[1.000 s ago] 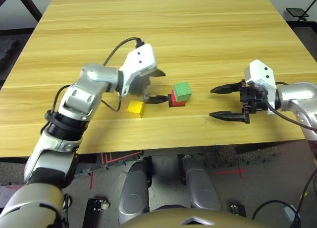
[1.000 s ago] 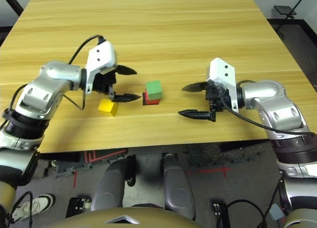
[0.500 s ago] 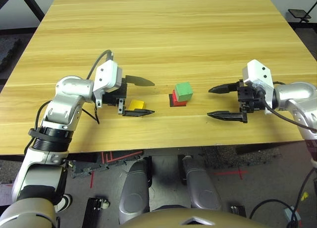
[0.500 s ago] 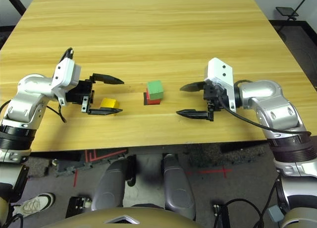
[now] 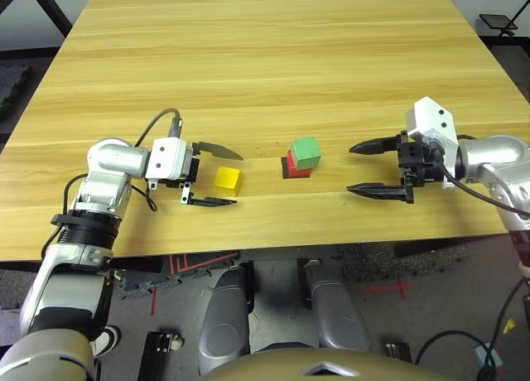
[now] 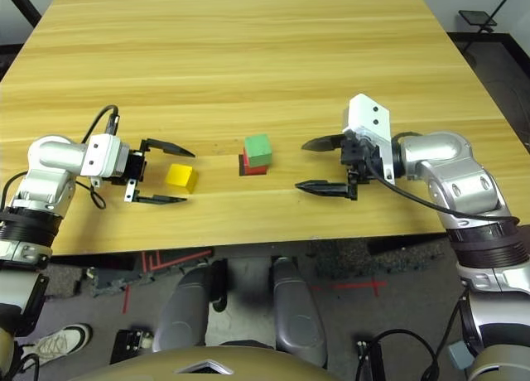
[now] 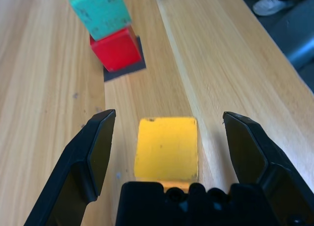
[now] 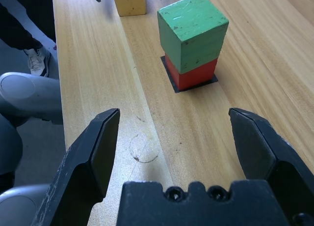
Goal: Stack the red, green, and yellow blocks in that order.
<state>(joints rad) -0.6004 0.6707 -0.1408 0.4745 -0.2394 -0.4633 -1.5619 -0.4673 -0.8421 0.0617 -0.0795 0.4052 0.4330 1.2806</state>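
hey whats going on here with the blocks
A two-armed robot is stacking blocks on a wooden table. The green block already sits on the red block, which rests on a black square patch. The open left end effector has the yellow block between its fingers, not yet gripped. The right end effector waits open beside the stack.

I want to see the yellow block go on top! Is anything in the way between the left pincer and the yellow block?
No, nothing visible is in the way. The left pincer is open, and the yellow block sits on the bare table right at its fingertips. The way to the green block, on the red block, looks free too.
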